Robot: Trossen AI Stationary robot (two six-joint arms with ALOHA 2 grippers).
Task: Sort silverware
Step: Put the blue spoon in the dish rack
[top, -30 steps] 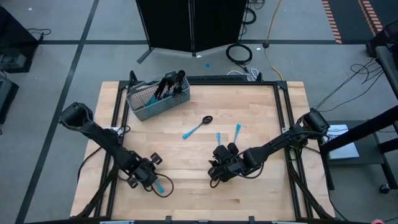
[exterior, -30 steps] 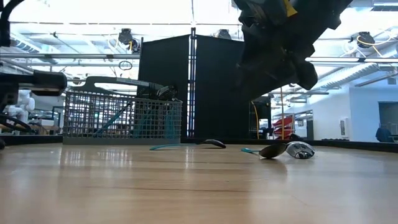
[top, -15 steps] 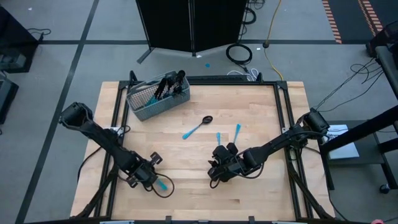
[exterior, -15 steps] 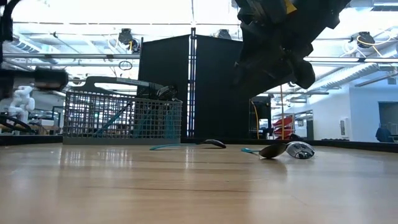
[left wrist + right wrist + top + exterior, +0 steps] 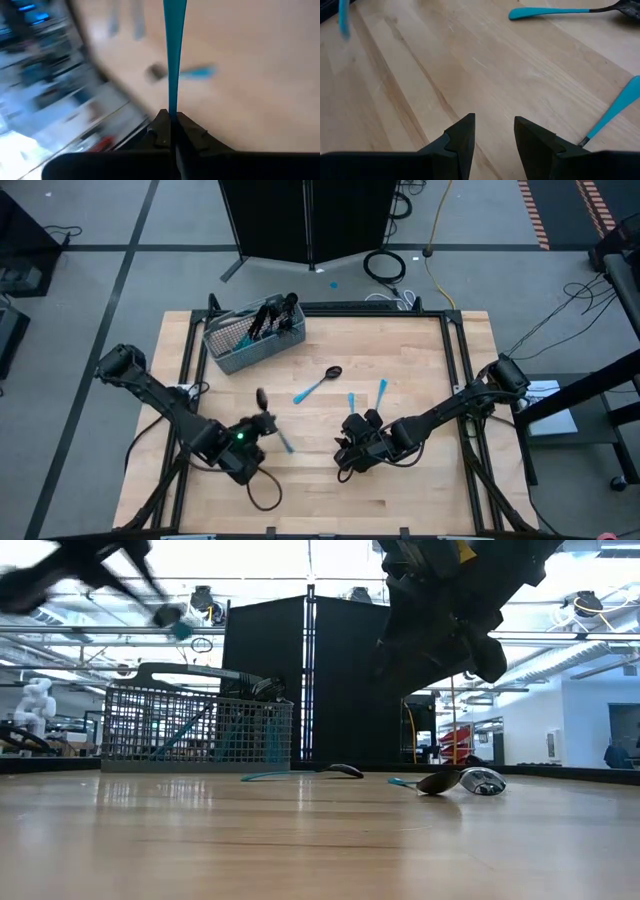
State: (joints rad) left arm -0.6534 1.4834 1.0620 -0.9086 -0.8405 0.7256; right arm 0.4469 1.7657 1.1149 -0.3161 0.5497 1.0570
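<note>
My left gripper [image 5: 262, 424] hangs above the table's near left part, shut on one piece of silverware [image 5: 174, 50]. Its dark head [image 5: 261, 396] points toward the far edge and its light-blue handle end [image 5: 287, 445] toward the near edge. A spoon [image 5: 320, 385] and two more blue-handled pieces [image 5: 352, 402] [image 5: 381, 390] lie flat on the wood at mid-table. My right gripper [image 5: 492, 135] stands open just near of those two, with nothing between its fingers. The grey mesh basket [image 5: 240, 345] at the far left holds several pieces standing on end. My left gripper pinches the piece between its two fingers [image 5: 161, 125], on the slim blue handle [image 5: 172, 107]. Most of the handle sticks out past the fingertips. The piece is lifted clear of the table and slants over it.
Raised rails run along the table's left, far and right sides [image 5: 455, 360]. A dark cabinet [image 5: 310, 220] stands beyond the far edge. Bare wood lies between the two grippers [image 5: 310, 470] and along the near edge.
My left gripper has risen from the table's near left part and rolled its wrist. The blue-handled piece that lay on the wood beside it is now lifted clear and turned, its head toward the far edge. My right arm has kept still.
</note>
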